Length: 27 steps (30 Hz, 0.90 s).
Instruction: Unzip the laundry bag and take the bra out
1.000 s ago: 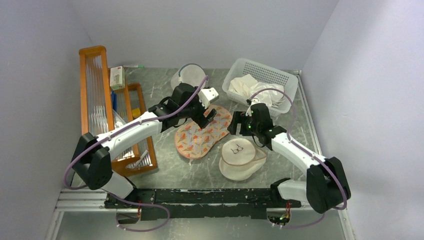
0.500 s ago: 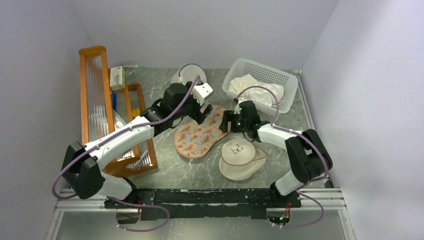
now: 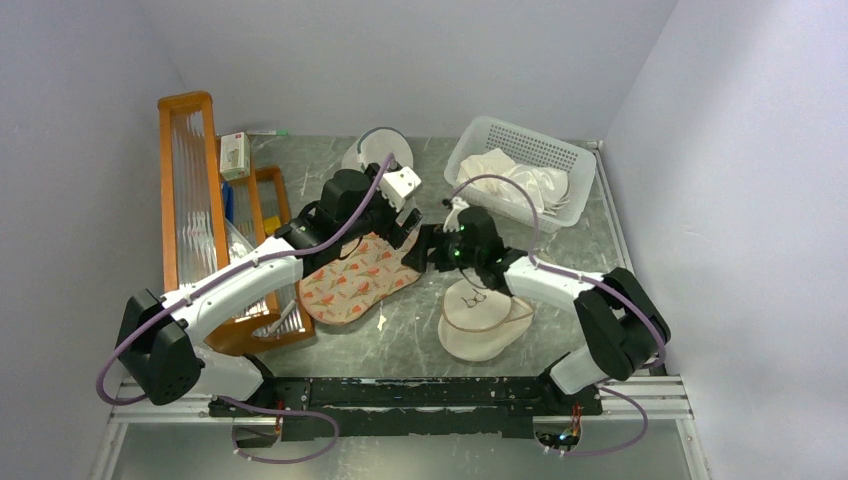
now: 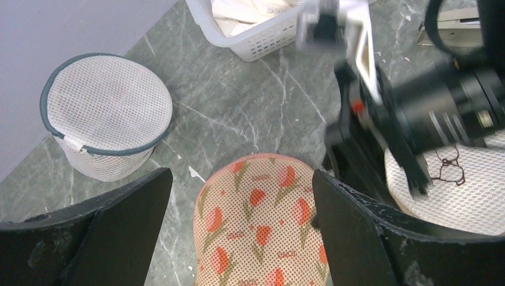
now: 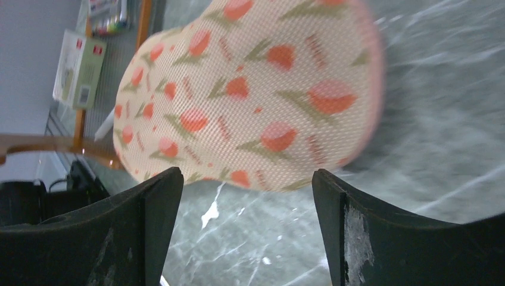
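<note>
The laundry bag [image 3: 352, 286] lies flat and closed on the grey table, its left lobe near the wooden rack. It is peach with a red-orange print and pink trim. My left gripper [image 3: 402, 237] is open over the bag's far right lobe, which sits between the fingers in the left wrist view [image 4: 259, 226]. My right gripper [image 3: 426, 250] is open, low at the bag's right edge, facing it. The right wrist view shows the bag [image 5: 250, 89] just beyond the fingertips [image 5: 330, 196], with bare table between them. The bra is hidden.
A round cream pouch [image 3: 480, 315] with a black bra icon lies right of the bag. A white mesh dome bag [image 3: 375, 152] and a white basket [image 3: 470, 150] with white cloth stand at the back. A wooden rack [image 3: 190, 190] and a small box [image 3: 234, 155] are on the left.
The laundry bag has slid left and nearer, up to the wooden rack. The right gripper moved left with it, and the right arm has stretched across to the bag's right edge.
</note>
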Each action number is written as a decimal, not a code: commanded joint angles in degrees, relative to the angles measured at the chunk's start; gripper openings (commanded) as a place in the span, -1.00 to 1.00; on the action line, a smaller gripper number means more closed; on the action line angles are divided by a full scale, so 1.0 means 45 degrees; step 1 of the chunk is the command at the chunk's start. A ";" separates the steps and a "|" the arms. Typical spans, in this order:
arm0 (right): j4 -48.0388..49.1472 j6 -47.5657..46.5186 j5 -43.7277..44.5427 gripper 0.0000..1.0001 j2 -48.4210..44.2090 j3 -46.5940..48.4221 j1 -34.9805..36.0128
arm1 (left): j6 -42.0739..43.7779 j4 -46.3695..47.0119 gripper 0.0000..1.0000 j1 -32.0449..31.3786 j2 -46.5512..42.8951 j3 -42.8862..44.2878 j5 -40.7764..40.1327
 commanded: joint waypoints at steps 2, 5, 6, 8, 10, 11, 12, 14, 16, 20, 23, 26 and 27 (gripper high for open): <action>-0.0628 -0.1008 -0.0852 0.61 0.1019 0.1165 -0.2356 | -0.0052 0.0725 0.99 -0.0077 0.0431 -0.0215 -0.0503; 0.0056 -0.1862 -0.0569 0.66 0.1257 0.1123 -0.2872 | -0.0416 0.1819 0.99 -0.0077 0.0599 -0.1002 -0.0854; 0.0022 -0.2124 -0.0409 0.69 0.1282 0.1163 -0.2920 | -0.0525 0.2191 0.99 -0.0072 0.0685 -0.1279 -0.0848; -0.0364 -0.2683 0.0064 0.73 0.1291 0.1368 -0.2934 | -0.0634 0.2406 0.99 -0.0269 0.0889 -0.1393 -0.0946; -0.0871 -0.2908 0.0544 0.74 0.1295 0.1391 -0.2966 | -0.0768 0.2688 0.96 -0.0344 0.0778 -0.1758 -0.0989; -0.1151 -0.3026 0.0819 0.74 0.1164 0.1377 -0.2973 | -0.0818 0.3303 0.95 -0.0321 0.0612 -0.2391 -0.1295; -0.1494 -0.3185 0.1087 0.74 0.0941 0.1356 -0.2991 | -0.0797 0.4166 0.97 -0.0298 0.0513 -0.3000 -0.1672; -0.2176 -0.2615 0.1415 0.85 0.0725 0.1500 -0.3151 | -0.0795 0.3822 0.99 -0.0266 0.0466 -0.2878 -0.1752; -0.3456 -0.2644 0.0814 0.84 0.1035 0.2420 -0.3242 | -0.1185 0.2825 1.00 -0.0118 0.0573 -0.2311 -0.1324; -0.3445 -0.2658 0.0347 0.84 0.1208 0.2879 -0.3091 | -0.1546 0.2982 0.99 -0.0190 -0.0093 -0.3747 -0.0683; -0.2954 -0.2474 -0.0124 0.85 0.1247 0.2636 -0.3091 | -0.2044 0.2365 0.98 -0.0688 0.0219 -0.3180 0.0056; -0.3491 -0.2774 -0.0749 0.86 0.1296 0.2598 -0.3049 | -0.2507 0.0894 0.91 -0.1179 0.1627 -0.1567 0.0705; -0.3974 -0.2873 -0.0957 0.85 0.1355 0.2761 -0.3100 | -0.2547 -0.0027 0.87 -0.1458 0.2098 -0.0842 0.0455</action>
